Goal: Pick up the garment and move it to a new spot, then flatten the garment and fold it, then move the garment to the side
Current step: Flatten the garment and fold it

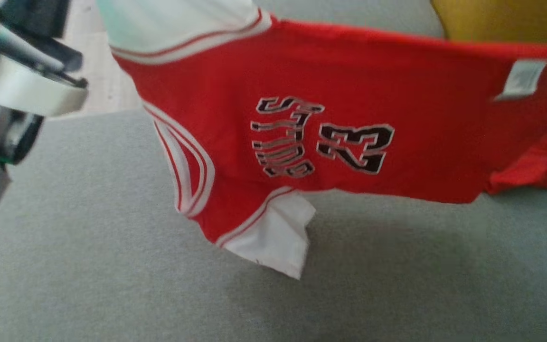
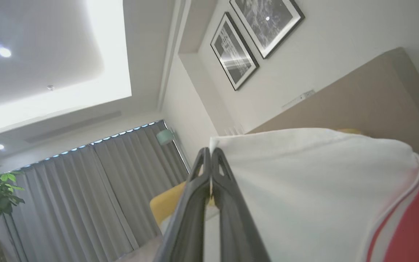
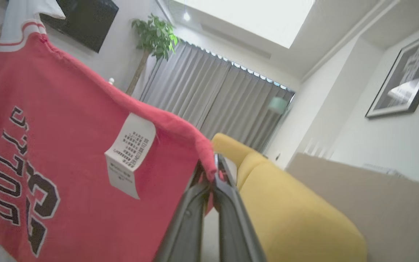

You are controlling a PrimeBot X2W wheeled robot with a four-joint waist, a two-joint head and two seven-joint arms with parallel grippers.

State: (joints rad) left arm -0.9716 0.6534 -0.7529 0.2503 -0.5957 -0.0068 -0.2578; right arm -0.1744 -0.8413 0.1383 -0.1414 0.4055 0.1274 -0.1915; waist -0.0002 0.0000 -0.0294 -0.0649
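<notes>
The red-and-white fabric jersey (image 1: 349,85) hangs spread above the grey felt-like surface (image 1: 88,237), its right end seemingly resting on it. A yellow padded cushion (image 1: 506,21) sits behind the jersey's right end.

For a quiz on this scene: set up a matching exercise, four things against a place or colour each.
Things:
1. sleeve
2. red edge
3. label
4. cushion

Places or colours:
A. yellow
B. pinched in the left jaws
C. pinched in the right jaws
D. white with print, on the jersey's red cloth

Pairs: 1-B, 2-C, 3-D, 4-A
</notes>
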